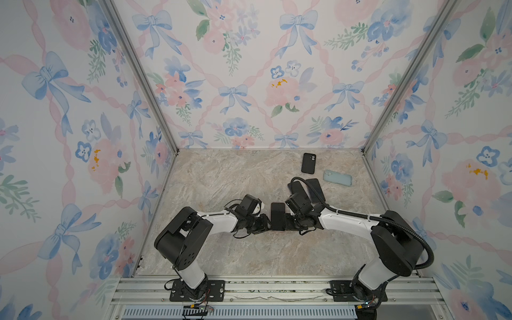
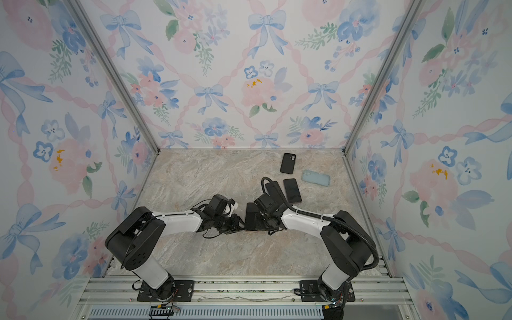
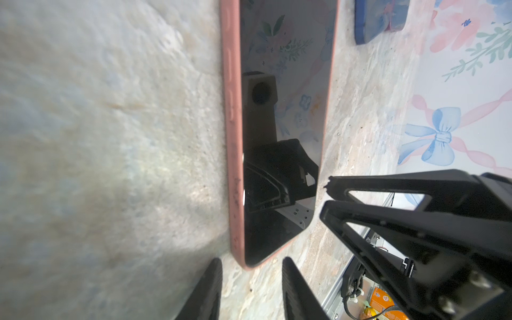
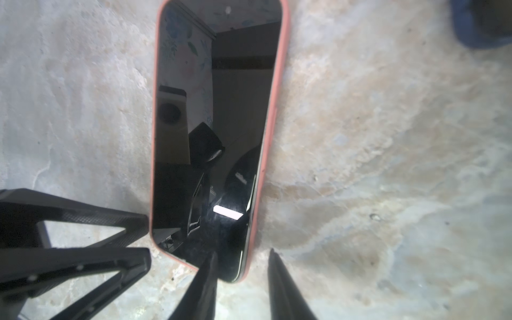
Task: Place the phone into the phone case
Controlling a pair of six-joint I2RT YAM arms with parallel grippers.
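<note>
In both top views the two arms meet at the centre of the grey-beige marble-look tabletop (image 1: 221,257) (image 2: 210,257). A dark flat phone (image 1: 278,216) (image 2: 251,217) lies there between the left gripper (image 1: 267,221) (image 2: 241,224) and the right gripper (image 1: 288,221) (image 2: 259,221). Towards the upper right of the table lie a matte black case (image 1: 308,163) (image 2: 287,163), a pale blue-green case (image 1: 337,178) (image 2: 315,178) and a second dark handset (image 1: 315,191) (image 2: 292,190), the cases well apart from the grippers.

In the left wrist view the phone (image 3: 282,116), with its glossy black screen up, sits inside a salmon-pink phone case (image 3: 231,110) lying flat on the tabletop (image 3: 110,138). At the bottom edge the left gripper (image 3: 252,261) has its fingers (image 3: 213,288) spread apart with nothing clamped; the case's rounded corner lies just above the gap. At centre right the right gripper (image 3: 325,197) stands just beside the phone's other long edge, tips slightly parted. A blue object (image 3: 379,19) shows at the top.

In the right wrist view the phone (image 4: 216,97) runs down the middle, framed by the salmon-pink phone case (image 4: 279,83). The right gripper (image 4: 243,253), at the bottom, is parted. One of its fingers (image 4: 205,282) crosses the screen's lower corner; the other is outside the case rim. No grip is visible. A pale sliver of the phone's edge shows inside the case lip there. The left gripper (image 4: 146,241) is at lower left, just beside the case.
</note>
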